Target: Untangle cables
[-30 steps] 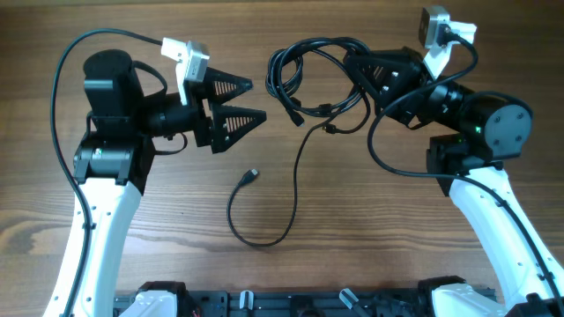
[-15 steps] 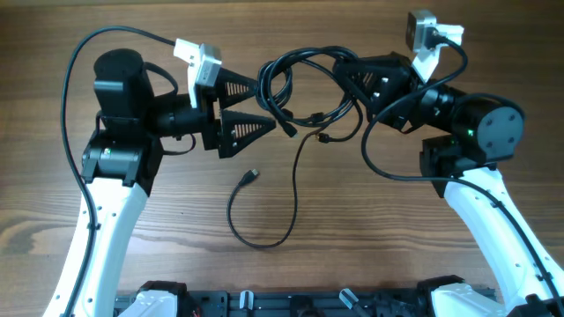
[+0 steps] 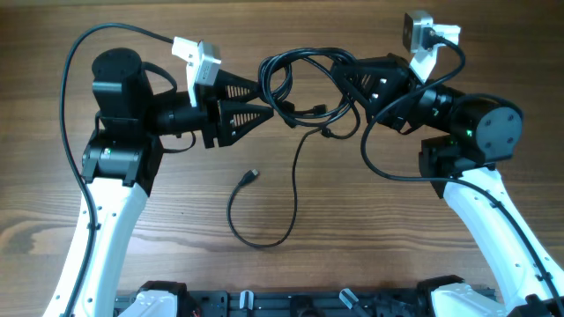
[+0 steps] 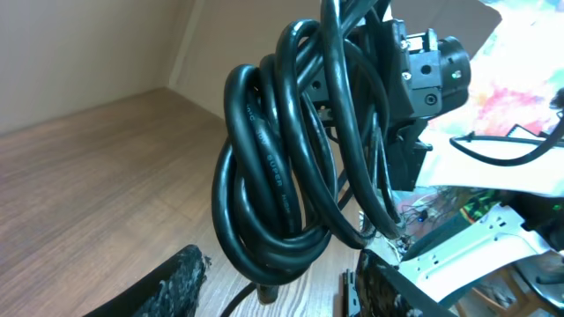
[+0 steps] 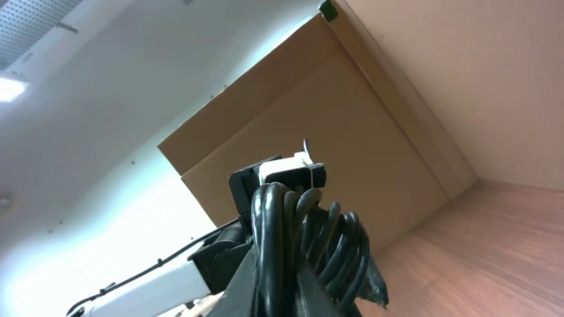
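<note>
The cables [image 3: 291, 77] form a black tangled bundle hanging above the table between both arms. One thin strand [image 3: 293, 189] drops from the bundle, loops on the wood and ends in a small plug [image 3: 252, 175]. My right gripper [image 3: 351, 81] is shut on the bundle's right side; in the right wrist view several strands [image 5: 304, 238] run through my right gripper [image 5: 310, 280]. My left gripper [image 3: 267, 99] is open with its fingers on either side of the bundle's left coil. In the left wrist view the coil [image 4: 278, 185] hangs just above my left gripper [image 4: 278, 269], touching neither finger.
The thicker black wiring of the left arm [image 3: 70, 79] and of the right arm [image 3: 388, 163] arcs beside each arm. A dark rail [image 3: 291, 304] runs along the table's near edge. Bare wood lies around the loose loop.
The right gripper carried the bundle left and the left gripper came in to meet it. The left jaws now stand narrower around the coil than before.
</note>
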{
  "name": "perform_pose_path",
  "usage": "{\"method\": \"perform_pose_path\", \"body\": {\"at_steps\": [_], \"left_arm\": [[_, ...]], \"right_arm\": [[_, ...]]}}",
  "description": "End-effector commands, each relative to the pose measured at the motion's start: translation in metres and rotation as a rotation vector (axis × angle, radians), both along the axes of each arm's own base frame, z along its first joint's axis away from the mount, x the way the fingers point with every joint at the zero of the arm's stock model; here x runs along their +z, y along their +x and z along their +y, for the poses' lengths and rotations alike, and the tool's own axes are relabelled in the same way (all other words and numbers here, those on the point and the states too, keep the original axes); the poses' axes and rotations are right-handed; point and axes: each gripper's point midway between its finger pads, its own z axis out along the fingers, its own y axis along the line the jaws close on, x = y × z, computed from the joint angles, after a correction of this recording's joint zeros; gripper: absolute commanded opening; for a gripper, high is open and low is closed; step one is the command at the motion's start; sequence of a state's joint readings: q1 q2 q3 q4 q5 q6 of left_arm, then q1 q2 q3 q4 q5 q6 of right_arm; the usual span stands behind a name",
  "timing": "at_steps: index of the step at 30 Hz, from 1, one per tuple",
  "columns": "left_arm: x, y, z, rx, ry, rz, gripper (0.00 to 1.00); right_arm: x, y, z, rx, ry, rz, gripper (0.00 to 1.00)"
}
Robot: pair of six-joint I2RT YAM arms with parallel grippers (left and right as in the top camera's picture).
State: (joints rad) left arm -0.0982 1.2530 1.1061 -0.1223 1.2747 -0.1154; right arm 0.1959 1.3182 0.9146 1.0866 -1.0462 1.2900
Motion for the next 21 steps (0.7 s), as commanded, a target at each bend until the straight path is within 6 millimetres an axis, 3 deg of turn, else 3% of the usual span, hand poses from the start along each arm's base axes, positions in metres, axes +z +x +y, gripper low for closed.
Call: {"method": "perform_pose_path", "body": {"at_steps": [1, 2, 5, 10, 12, 13, 14, 17, 21], "left_arm": [[0.001, 0.003, -0.003, 0.018, 0.01, -0.017, 0.63], [0.0, 0.004, -0.006, 0.021, 0.013, -0.017, 0.68], [-0.002, 0.008, -0.014, 0.056, 0.031, -0.027, 0.68], [0.002, 0.0, -0.032, 0.019, 0.03, -0.062, 0.68], [0.005, -0.001, -0.034, 0.012, 0.025, -0.082, 0.6], [0.007, 0.0, -0.034, 0.013, 0.02, -0.099, 0.4], [0.008, 0.0, -0.034, 0.013, 0.02, -0.102, 0.39], [0.008, 0.0, -0.034, 0.012, 0.02, -0.101, 0.39], [0.002, -0.001, -0.034, 0.011, 0.029, -0.064, 0.49]], "right_arm": [[0.005, -0.005, 0.001, 0.016, 0.006, -0.005, 0.04], [0.005, -0.005, 0.001, 0.016, 0.006, -0.005, 0.04], [0.005, -0.005, 0.001, 0.017, 0.005, -0.005, 0.04], [0.004, -0.007, 0.002, 0.026, -0.003, -0.006, 0.04], [0.003, -0.008, 0.002, 0.031, -0.007, -0.007, 0.04], [0.003, -0.008, 0.002, 0.033, -0.009, -0.007, 0.04], [0.003, -0.008, 0.002, 0.033, -0.008, -0.007, 0.04], [0.003, -0.008, 0.002, 0.033, -0.008, -0.007, 0.04], [0.004, -0.007, 0.002, 0.026, -0.003, -0.006, 0.04]]}}
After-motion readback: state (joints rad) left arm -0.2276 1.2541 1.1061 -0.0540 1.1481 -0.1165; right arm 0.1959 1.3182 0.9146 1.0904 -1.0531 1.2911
